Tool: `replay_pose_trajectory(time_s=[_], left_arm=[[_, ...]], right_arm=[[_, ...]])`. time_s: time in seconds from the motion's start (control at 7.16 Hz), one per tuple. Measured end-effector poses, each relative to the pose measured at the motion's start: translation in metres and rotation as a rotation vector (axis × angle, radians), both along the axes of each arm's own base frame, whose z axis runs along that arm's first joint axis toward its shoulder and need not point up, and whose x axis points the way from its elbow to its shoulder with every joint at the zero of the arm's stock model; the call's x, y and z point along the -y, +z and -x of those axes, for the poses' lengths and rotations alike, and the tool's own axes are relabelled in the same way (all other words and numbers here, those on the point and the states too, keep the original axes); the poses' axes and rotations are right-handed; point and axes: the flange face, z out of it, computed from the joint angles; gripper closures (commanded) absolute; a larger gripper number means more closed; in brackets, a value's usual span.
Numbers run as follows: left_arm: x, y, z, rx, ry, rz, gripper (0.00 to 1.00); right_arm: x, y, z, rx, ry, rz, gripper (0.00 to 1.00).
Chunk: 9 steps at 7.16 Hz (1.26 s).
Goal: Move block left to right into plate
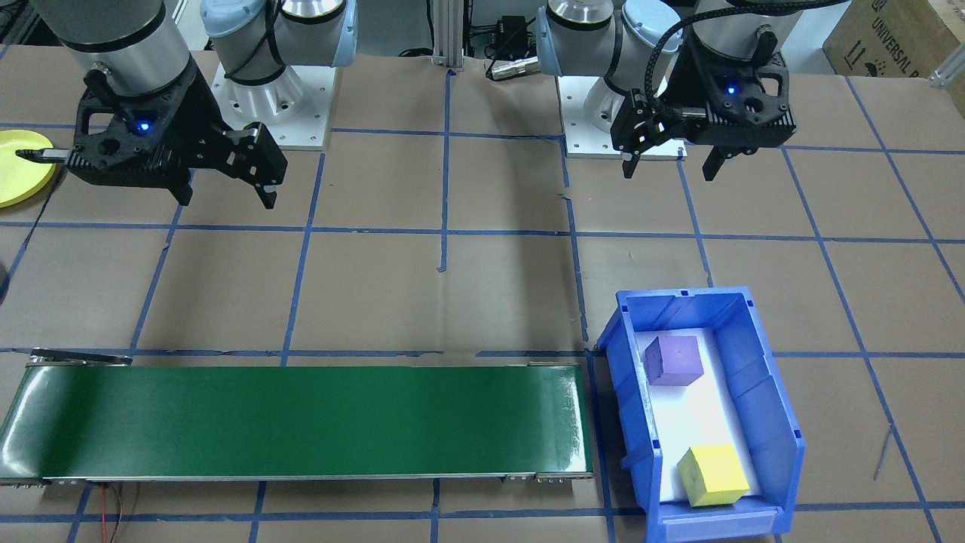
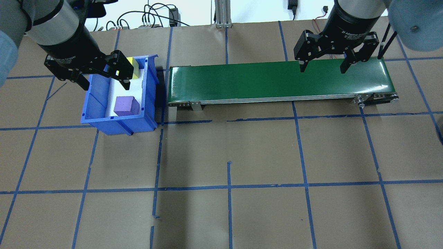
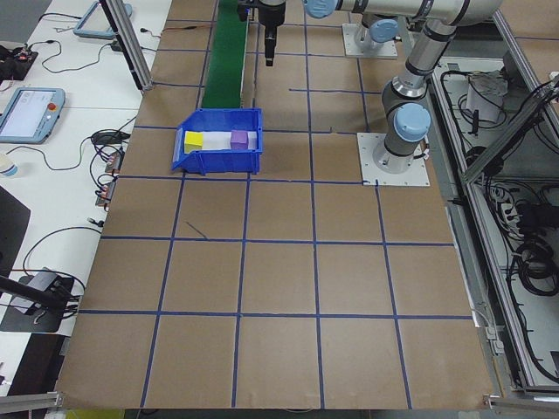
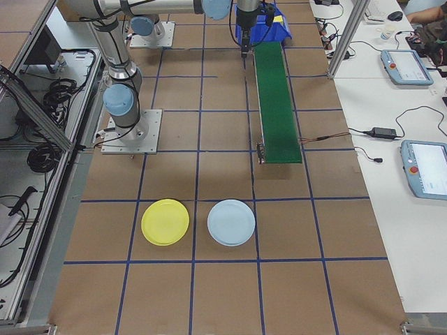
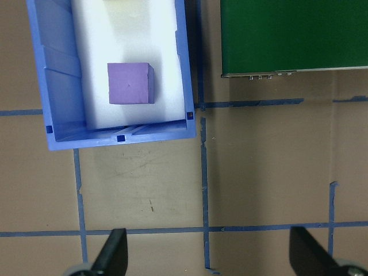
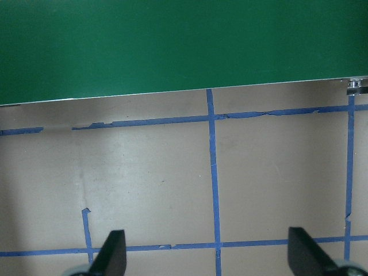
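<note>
Your left claw [image 2: 104, 82] hangs wide open and empty above the table beside the blue bin [image 2: 90, 103], where the purple block [image 2: 126, 105] and yellow block [image 1: 712, 475] lie. Your right claw [image 2: 323, 67], likewise open, hovers over the table beside the green conveyor [image 2: 242, 83]. The yellow plate [image 4: 165, 222] sits well beyond the conveyor's far end.

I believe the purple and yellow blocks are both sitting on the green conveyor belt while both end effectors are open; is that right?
Not quite: the purple block and yellow block sit inside the blue bin, beside the green conveyor belt, as the exterior front-facing view shows. Both end effectors, left and right, are open.
</note>
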Motion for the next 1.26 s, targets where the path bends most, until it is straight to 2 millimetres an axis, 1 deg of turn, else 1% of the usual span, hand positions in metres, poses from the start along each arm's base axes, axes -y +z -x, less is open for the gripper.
replay_pose_trajectory(time_s=[0.42, 0.56, 0.7, 0.84, 0.98, 1.12, 1.26], left_arm=[[0.001, 0.001, -0.002, -0.003, 0.001, 0.005, 0.0], [0.002, 0.002, -0.005, -0.007, 0.008, 0.008, 0.0], [0.006, -0.001, -0.014, -0.009, 0.027, 0.003, 0.0], [0.02, -0.014, -0.03, -0.01, 0.056, -0.013, 0.0], [0.043, -0.034, -0.045, -0.012, 0.078, -0.026, 0.0], [0.072, -0.058, -0.057, -0.013, 0.091, -0.023, 0.0], [0.103, -0.088, -0.067, -0.01, 0.083, -0.01, 0.0]], right_arm=[[0.0, 0.0, 0.0, 0.0, -0.001, -0.001, 0.0], [0.0, 0.0, 0.001, 0.001, -0.001, -0.001, 0.0], [0.001, 0.0, 0.001, 0.0, -0.002, -0.001, 0.0], [0.001, 0.0, 0.001, 0.0, -0.002, -0.001, 0.0], [0.001, 0.0, 0.001, 0.001, -0.002, -0.001, 0.0], [0.001, 0.0, 0.001, 0.001, -0.003, -0.001, 0.0], [0.001, 0.0, 0.001, 0.001, -0.003, -0.001, 0.0]])
